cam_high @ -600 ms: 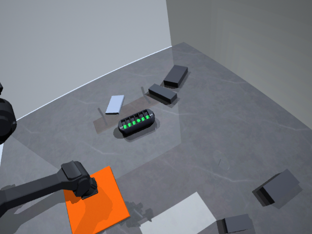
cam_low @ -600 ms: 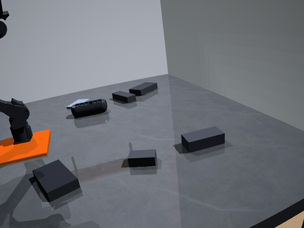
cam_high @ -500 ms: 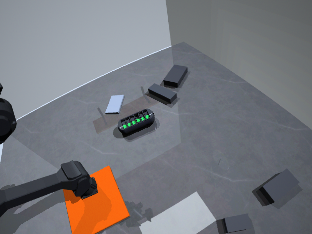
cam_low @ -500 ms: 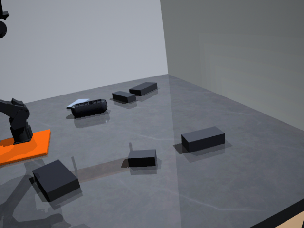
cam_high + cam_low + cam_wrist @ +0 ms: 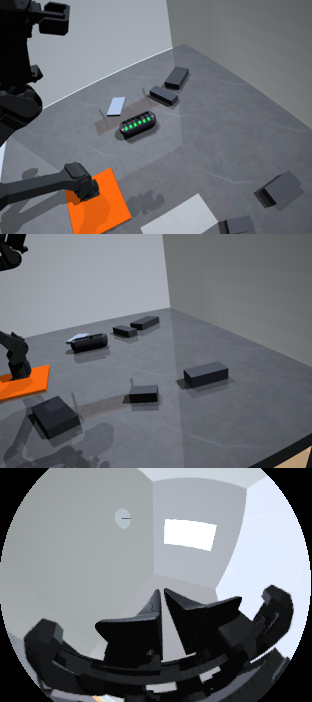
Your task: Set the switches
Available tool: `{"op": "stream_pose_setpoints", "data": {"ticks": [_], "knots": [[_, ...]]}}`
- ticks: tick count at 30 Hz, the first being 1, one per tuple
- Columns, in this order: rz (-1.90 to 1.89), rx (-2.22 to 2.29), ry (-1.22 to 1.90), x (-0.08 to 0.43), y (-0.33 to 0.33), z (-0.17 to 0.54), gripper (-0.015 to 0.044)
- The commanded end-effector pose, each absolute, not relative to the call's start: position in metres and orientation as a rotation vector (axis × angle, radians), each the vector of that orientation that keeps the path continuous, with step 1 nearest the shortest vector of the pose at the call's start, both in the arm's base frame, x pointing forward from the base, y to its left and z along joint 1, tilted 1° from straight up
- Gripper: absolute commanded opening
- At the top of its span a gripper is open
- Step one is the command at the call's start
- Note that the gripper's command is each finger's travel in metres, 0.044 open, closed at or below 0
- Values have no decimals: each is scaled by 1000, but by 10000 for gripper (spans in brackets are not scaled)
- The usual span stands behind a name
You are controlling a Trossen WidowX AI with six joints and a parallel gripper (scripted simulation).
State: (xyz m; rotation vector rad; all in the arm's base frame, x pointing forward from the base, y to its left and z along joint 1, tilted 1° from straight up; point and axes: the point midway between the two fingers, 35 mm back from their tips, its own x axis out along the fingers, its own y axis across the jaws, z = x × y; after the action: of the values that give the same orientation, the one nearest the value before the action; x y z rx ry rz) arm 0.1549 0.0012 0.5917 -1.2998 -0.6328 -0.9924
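Dark blocks (image 5: 143, 393) on grey bench (image 5: 141, 435)

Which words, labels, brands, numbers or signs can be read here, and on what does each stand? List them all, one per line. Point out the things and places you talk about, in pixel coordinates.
No text can be read in full.
Controller unit (image 5: 138, 130) (image 5: 89, 343): small pale marks at both ends of its top, too small to read.
Its underside label: out of sight.
Dark blocks and pale blue slab: no lettering visible.
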Motion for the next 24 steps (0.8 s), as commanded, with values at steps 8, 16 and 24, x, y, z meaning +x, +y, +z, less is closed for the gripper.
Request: {"op": "stream_pose_setpoints", "data": {"ticks": [8, 16, 24], "knots": [[-604, -1615, -493, 268, 75, 555, 0], [-179, -1926, -334, 354, 144, 480, 0], [294, -2164, -152, 403, 198, 371, 0]]}}
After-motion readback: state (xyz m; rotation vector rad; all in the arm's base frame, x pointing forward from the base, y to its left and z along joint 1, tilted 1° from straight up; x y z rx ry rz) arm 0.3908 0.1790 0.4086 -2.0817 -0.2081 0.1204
